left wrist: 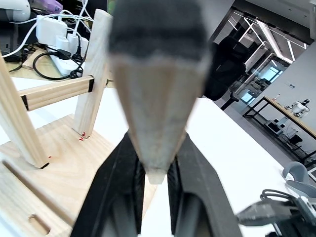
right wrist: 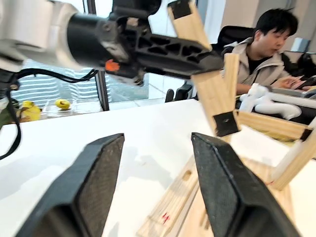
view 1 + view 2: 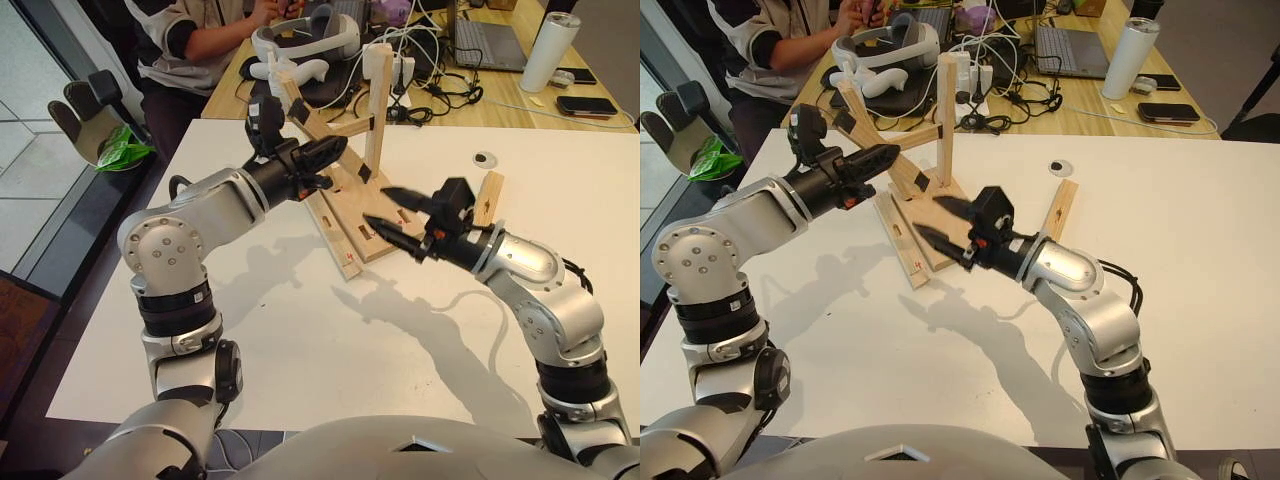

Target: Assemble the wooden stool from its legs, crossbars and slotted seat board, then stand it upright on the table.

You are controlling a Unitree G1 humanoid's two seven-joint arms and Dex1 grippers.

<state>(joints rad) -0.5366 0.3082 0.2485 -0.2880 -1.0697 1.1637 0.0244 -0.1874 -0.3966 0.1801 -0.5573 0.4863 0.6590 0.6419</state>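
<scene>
The slotted seat board (image 3: 345, 228) lies flat on the white table. Two wooden legs stand on it, an upright one (image 3: 378, 95) and a leaning one (image 1: 17, 118), joined by a crossbar (image 3: 345, 127). My left gripper (image 3: 335, 150) is above the board's far-left part, shut on a third, tilted leg (image 2: 212, 89) whose black-tipped lower end hangs just over the board. At the board's near right edge my right gripper (image 3: 375, 205) is open, its fingers (image 2: 98, 182) empty. A loose wooden bar (image 3: 488, 198) lies on the table to the right.
A small round disc (image 3: 485, 158) rests on the table behind the loose bar. The wooden desk (image 3: 500, 105) beyond holds a headset, cables, a laptop, a white tumbler (image 3: 549, 50) and phones. The near half of the table (image 3: 330, 350) is bare.
</scene>
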